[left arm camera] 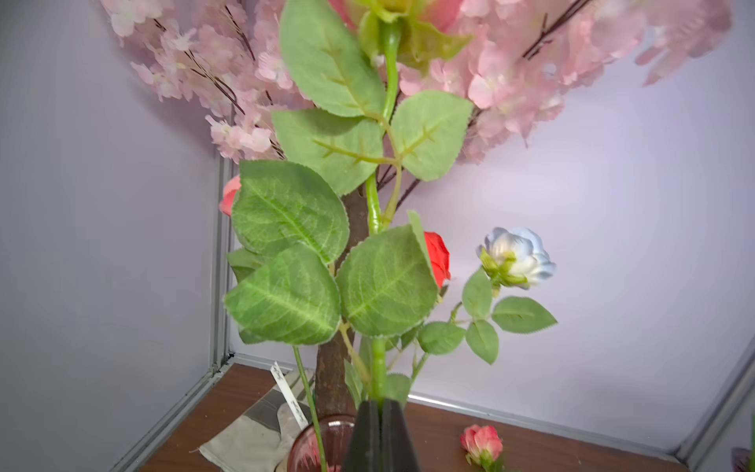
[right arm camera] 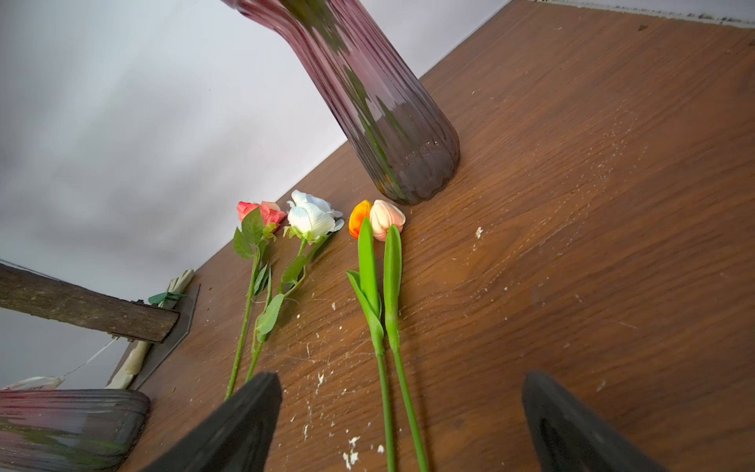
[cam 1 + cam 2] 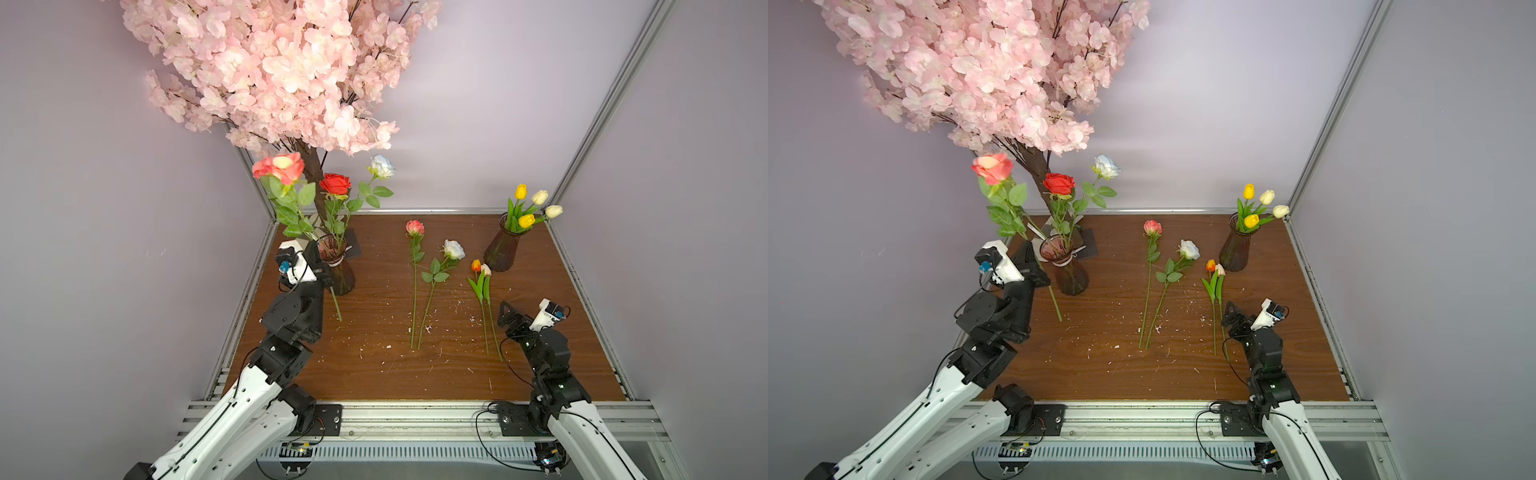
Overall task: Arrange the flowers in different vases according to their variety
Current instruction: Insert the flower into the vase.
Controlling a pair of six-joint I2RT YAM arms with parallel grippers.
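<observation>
Left gripper (image 1: 380, 406) pinching pink-coral rose (image 3: 279, 166) stem beside banded vase (image 3: 343, 278) — right gripper (image 2: 402, 382) spread wide above two tulips (image 2: 386, 218).

Robot lab booth, aluminium-profile frame (image 3: 415, 415), plain lilac walls (image 3: 498, 124), wooden tabletop (image 3: 374, 374)

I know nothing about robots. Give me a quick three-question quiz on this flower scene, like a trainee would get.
1. True or false: the left gripper is shut on the coral rose stem.
2. How many flowers lie flat on the table? A two, B four, C six.
3. Fill in: the right-hand vase holds only ____.
Key: 1 true; 2 B; 3 tulips.
</observation>
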